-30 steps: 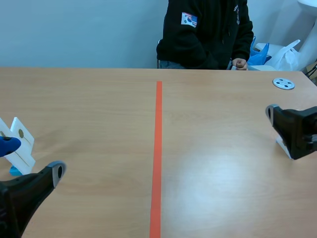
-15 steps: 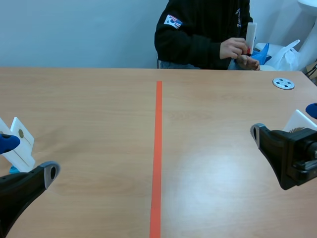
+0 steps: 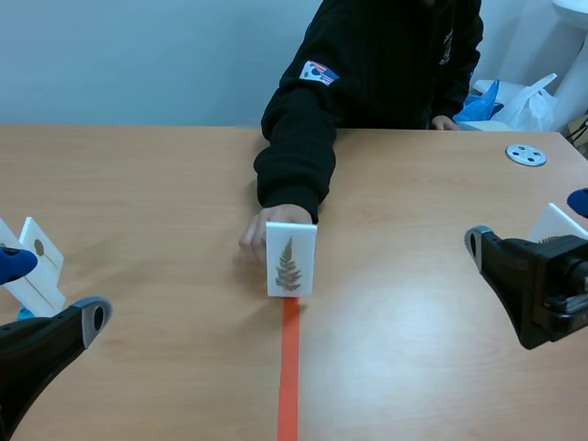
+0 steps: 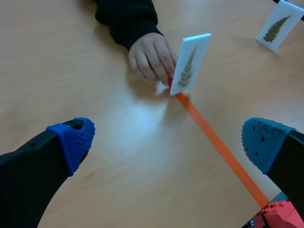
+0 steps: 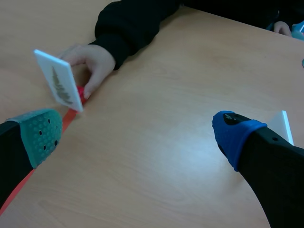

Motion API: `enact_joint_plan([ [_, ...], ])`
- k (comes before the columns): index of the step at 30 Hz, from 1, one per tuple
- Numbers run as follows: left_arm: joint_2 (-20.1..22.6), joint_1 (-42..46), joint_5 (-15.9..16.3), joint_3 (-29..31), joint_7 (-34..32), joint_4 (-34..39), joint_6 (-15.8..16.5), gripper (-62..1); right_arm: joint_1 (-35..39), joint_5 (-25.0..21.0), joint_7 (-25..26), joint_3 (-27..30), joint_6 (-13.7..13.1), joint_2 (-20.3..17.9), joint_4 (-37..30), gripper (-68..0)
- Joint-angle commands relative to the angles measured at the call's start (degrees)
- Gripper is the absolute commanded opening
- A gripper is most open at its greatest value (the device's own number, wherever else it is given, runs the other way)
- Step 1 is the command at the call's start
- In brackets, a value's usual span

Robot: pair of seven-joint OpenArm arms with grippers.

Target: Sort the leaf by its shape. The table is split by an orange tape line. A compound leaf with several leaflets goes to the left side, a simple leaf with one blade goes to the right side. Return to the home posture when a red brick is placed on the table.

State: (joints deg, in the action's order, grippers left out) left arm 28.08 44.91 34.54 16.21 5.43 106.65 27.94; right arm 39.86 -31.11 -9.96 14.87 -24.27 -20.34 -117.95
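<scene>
Nearest, at eight o'clock on the table: left gripper [image 4: 168, 142], fingers spread wide, nothing between them. Tucked beside one of its fingers and cut off at the edge: a red studded scrap [image 4: 280, 218], impossible to name for sure. Across at four o'clock: right gripper [image 5: 137, 135], gaping just as wide, equally empty. Up the middle toward twelve: orange tape line [image 3: 289, 367]. Standing upright right on that line, mid-table: white card [image 3: 292, 260], long axis vertical, face toward the robot, leaf [image 3: 287, 266] printed on it. Fern-like, several leaflets off one stem, so probably compound and bound for the left side. Pinched from behind by a person's hand [image 3: 253, 241], not yet let go, so better to hold off reaching in. From the left gripper, ahead at roughly one o'clock; from the right, off at about ten. Much the same reach for either by the look of it, left arm favoured given the destination. Card's foot mostly hidden, only a sliver of red behind it. Farther out, by the right arm: second card [image 4: 280, 23], fern-printed too.
</scene>
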Motion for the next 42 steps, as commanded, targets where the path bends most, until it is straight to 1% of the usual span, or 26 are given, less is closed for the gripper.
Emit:
enact_joint_plan([
  [1, -0.3, 0.1, 0.4, 0.3, -0.9, 1.0, 0.1, 1.4, -0.7, -0.4, 0.9, 0.0, 0.2, -0.3, 0.2, 0.4],
  [11, -0.3, 0.0, 0.4, 0.3, -0.9, 1.0, 0.1, 1.4, -0.7, -0.4, 0.9, -0.1, 0.2, -0.4, 0.2, 0.4],
  [16, -0.3, 0.0, 0.4, 0.3, -1.1, 1.0, 0.1, 1.4, -2.0, -0.4, 0.9, -2.1, 0.1, -2.3, 1.6, 0.4],
  [19, -0.3, 0.0, 0.4, 0.3, -1.1, 1.0, 0.1, 1.4, -4.2, -0.4, 1.2, -3.8, -1.2, -3.4, 4.0, 0.4],
  [20, -0.3, 0.0, 0.4, 0.3, -1.2, 1.0, 0.1, 1.4, -5.0, -0.4, 1.4, -4.5, -1.1, -3.7, 4.9, 0.4],
  [22, -0.5, 0.0, 0.4, 0.3, -1.4, 1.0, 0.1, 1.4, -7.1, -0.3, 2.0, -6.1, -1.6, -4.3, 7.1, 0.4],
  [25, -0.6, 0.0, 0.4, 0.3, -1.4, 1.0, 0.1, 1.4, -10.9, -0.1, 2.8, -8.6, -3.2, -4.8, 11.5, 0.4],
  [28, -0.6, 0.0, 0.4, 0.3, -1.4, 1.0, 0.1, 1.4, -15.4, 0.8, 4.3, -12.1, -4.3, -5.1, 16.5, 0.4],
  [30, -0.6, 0.0, 0.4, 0.3, -1.5, 1.0, 0.1, 1.4, -18.5, 1.2, 5.6, -14.6, -5.8, -5.1, 20.2, 0.4],
  [32, -0.6, 0.0, 0.4, 0.3, -1.5, 1.0, 0.1, 1.4, -21.7, 1.4, 6.4, -17.4, -6.5, -5.1, 23.7, 0.4],
  [34, -0.6, 0.0, 0.4, 0.3, -1.5, 1.0, 0.1, 1.4, -24.8, 3.3, 8.3, -20.3, -7.3, -5.1, 27.2, 0.4],
  [42, -0.6, 0.0, 0.3, 0.3, -1.5, 1.0, -0.2, 1.4, -36.5, 12.0, 17.2, -34.1, -7.3, -5.0, 40.3, 0.3],
])
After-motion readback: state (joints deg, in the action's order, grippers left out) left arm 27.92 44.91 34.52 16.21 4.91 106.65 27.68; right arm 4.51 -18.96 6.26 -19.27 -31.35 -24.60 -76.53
